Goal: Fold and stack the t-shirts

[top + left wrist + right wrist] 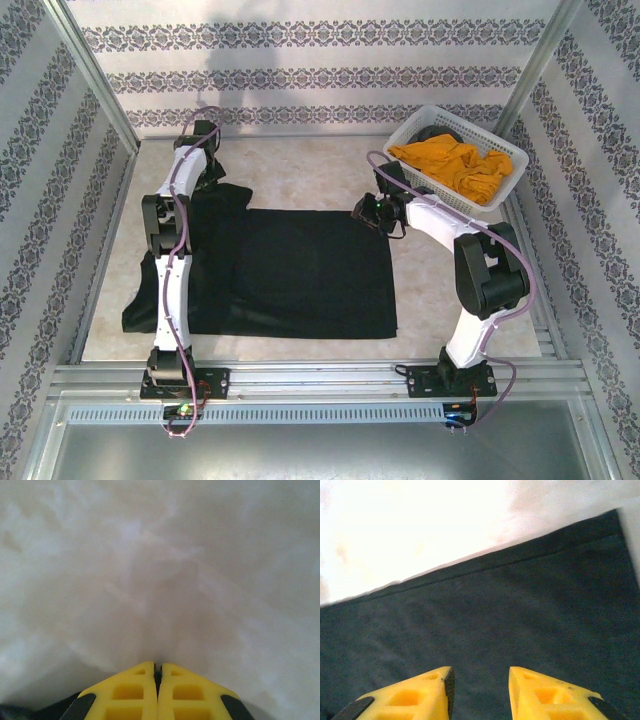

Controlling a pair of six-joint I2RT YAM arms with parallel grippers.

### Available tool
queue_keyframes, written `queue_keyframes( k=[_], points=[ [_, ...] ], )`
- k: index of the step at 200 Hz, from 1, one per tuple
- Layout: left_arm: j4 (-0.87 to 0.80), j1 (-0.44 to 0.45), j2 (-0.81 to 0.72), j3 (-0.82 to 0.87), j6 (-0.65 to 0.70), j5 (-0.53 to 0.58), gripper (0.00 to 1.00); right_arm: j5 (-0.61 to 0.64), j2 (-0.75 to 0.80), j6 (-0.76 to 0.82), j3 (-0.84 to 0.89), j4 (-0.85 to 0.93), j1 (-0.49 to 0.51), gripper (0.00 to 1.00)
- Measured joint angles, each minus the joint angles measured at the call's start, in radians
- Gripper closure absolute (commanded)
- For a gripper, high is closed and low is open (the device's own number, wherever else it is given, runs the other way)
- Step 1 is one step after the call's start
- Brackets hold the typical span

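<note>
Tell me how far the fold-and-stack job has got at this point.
Done: the black t-shirt lies spread flat on the table. In hand: the right pincer, open, hovers over that shirt's far edge; the left pincer is shut on the shirt's edge. Remaining: folding the black shirt, and the orange t-shirt sits crumpled in the white basket, so nothing is stacked.

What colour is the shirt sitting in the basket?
The shirt is mustard-orange, bunched in the white lattice basket; it is clearest in the top external view.
</note>
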State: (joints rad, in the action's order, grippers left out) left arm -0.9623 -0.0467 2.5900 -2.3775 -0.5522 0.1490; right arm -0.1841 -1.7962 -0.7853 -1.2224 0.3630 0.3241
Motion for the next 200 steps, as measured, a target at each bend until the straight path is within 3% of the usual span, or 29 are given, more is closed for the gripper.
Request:
queue_keyframes(
  k=[68, 124, 200],
  points=[
    [0.013, 0.0, -0.182, 0.157, -0.001, -0.038, 1.0, 0.229, -0.179, -0.065, -0.205, 0.099, -0.037, 0.62],
    [0.043, 0.0, -0.254, 0.243, -0.001, -0.089, 1.0, 0.251, -0.327, -0.053, -0.311, 0.187, -0.059, 0.62],
    [0.075, -0.001, -0.335, 0.375, -0.001, -0.119, 1.0, 0.256, -0.377, -0.048, -0.395, 0.249, -0.059, 0.6]
  ],
)
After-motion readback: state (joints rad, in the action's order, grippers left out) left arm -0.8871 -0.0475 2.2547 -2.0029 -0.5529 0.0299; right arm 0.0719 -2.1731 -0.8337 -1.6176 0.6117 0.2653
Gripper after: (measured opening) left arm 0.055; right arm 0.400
